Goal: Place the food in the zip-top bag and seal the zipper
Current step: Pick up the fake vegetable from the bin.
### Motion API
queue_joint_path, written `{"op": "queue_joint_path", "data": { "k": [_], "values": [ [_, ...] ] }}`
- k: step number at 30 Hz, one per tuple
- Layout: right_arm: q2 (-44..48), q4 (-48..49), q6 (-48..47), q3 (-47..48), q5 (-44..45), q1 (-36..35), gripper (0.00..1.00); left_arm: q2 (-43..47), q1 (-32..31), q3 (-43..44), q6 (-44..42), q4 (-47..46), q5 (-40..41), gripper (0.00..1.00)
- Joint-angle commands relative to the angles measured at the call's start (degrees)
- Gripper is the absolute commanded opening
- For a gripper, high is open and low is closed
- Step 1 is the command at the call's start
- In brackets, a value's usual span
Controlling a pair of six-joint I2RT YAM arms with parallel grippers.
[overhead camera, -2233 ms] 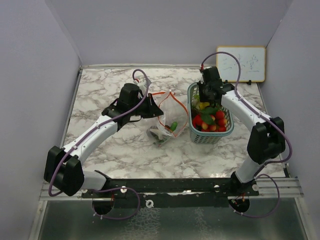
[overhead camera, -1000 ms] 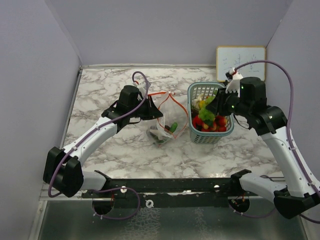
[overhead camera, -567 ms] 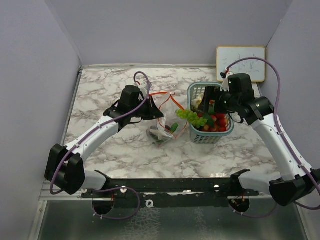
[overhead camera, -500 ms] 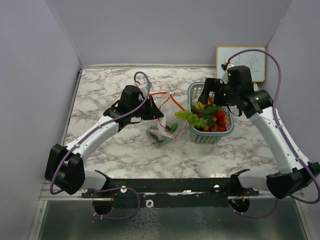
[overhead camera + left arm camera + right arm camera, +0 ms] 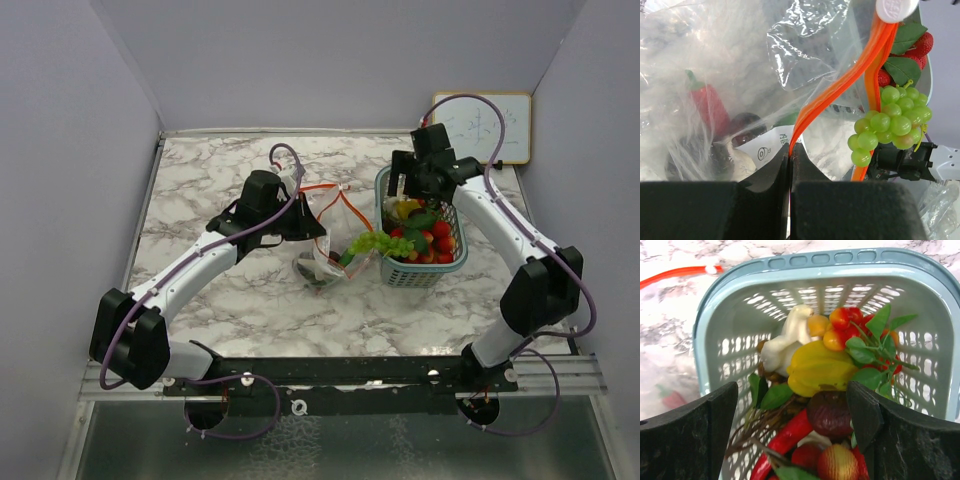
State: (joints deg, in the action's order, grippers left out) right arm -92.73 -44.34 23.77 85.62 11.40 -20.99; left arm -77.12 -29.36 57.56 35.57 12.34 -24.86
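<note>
Top view: my left tool (image 5: 308, 224) held up the mouth of the zip-top bag (image 5: 318, 262), a green grape bunch (image 5: 368, 243) lay at its open edge, and most food (image 5: 432, 240) sat in the teal basket (image 5: 425, 278). Left wrist: that tool was clamped on the zipper (image 5: 840, 87), which gaped unsealed, with one red piece (image 5: 707, 107) inside. Right wrist: my right tool (image 5: 792, 412) hung spread and empty over the basket; I judged filling under way and sealing undone.

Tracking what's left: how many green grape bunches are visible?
1: the green grape bunch lies at the zip-top bag's mouth, beside the basket. Others may be buried in the basket.
</note>
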Motion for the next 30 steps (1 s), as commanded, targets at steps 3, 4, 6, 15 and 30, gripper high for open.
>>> {"op": "queue_joint_path", "data": {
  "k": [3, 4, 6, 15, 30],
  "values": [
    [-6.32, 7.10, -1.27, -0.35, 6.16, -0.01, 0.87, 0.20, 0.11, 3.49, -2.05, 1.65, 0.48, 0.00],
    [-7.46, 7.11, -1.35, -0.22, 6.20, -0.01, 0.86, 0.09, 0.10, 3.75, -2.34, 2.10, 0.72, 0.00],
    [-9.23, 7.18, -1.31, -0.62, 6.55, -0.01, 0.86, 0.04, 0.18, 4.19, -2.97, 2.81, 1.15, 0.00],
    [-14.38, 8.95, -1.43, -5.70, 8.30, -0.01, 0.77, 0.86, 0.86, 6.94, -5.53, 6.64, 3.97, 0.00],
    [-1.29, 9.95, -5.31, -4.15, 5.31, -0.01, 0.02, 3.13, 1.72, 6.39, -6.08, 6.91, 4.78, 0.00]
  ]
}}
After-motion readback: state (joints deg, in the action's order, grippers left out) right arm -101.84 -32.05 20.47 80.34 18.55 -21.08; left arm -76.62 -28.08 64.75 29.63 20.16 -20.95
